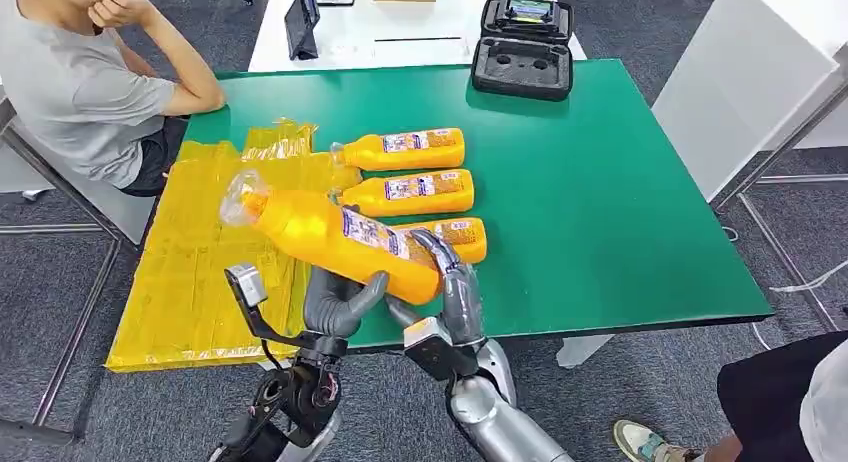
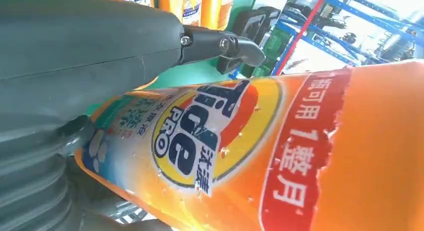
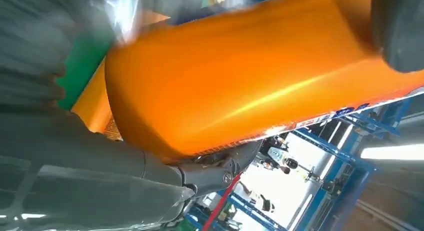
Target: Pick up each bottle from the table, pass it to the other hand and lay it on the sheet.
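Evidently the handover is under way: a large orange bottle (image 1: 335,240) hangs tilted in the air over the near edge of the green table (image 1: 620,212), clear cap toward the yellow sheet (image 1: 195,272). The right hand (image 1: 450,282) wraps the bottle's base end, and the left hand (image 1: 340,300) cups it from below near the label; in the left wrist view the thumb lies across the label, but only the right hand appears to be gripping it.

To do the pass well, the left hand should be firmly closed around the body before the right one lets go, since the bottle is long and its free cap end overhangs well beyond both hands.

Relative to the held bottle, 3 more bottles (image 1: 405,150) lie on the table just beyond it, the nearest partly hidden behind the right hand. The sheet spreads to the robot's left of the bottle, with bare room on its near part. Its left and near borders hang close to the table's edges, so laying down nearer the middle seems safer. A seated person (image 1: 90,82) leans at the far corner past the sheet, and a black case (image 1: 522,47) sits at the table's far edge, well apart.
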